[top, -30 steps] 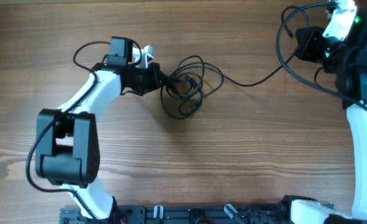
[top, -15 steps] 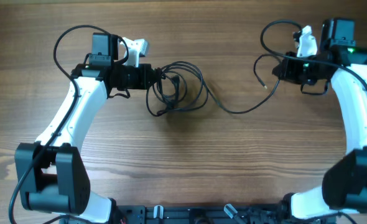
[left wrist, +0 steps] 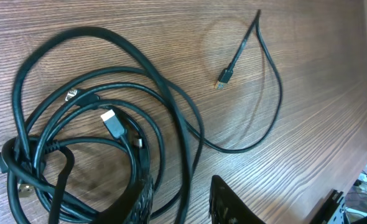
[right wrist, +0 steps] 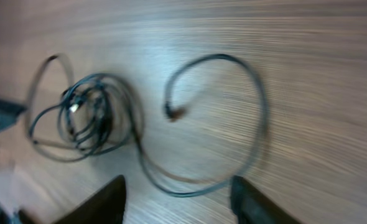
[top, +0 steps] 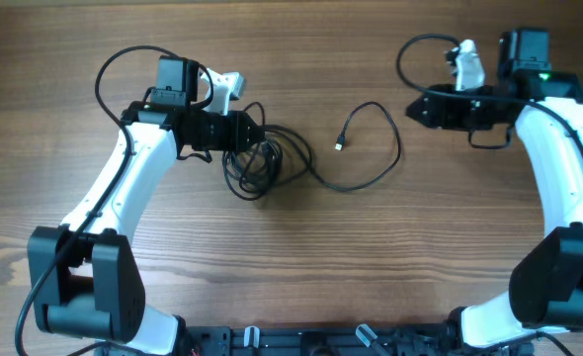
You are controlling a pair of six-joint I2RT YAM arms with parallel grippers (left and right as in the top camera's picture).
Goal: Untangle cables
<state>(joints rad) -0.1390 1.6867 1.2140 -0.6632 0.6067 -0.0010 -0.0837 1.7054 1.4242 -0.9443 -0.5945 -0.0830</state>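
Cables (top: pixel 260 160) slackened, loose end trailing right

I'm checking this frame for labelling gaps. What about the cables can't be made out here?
Cable bundle: strand count and crossings; too small overhead, and cut by the left and bottom edges of the left wrist view.
Loose plug: type unclear; right wrist view blurred, overhead too small.
Left gripper: whether it touches a strand; its finger covers that part.
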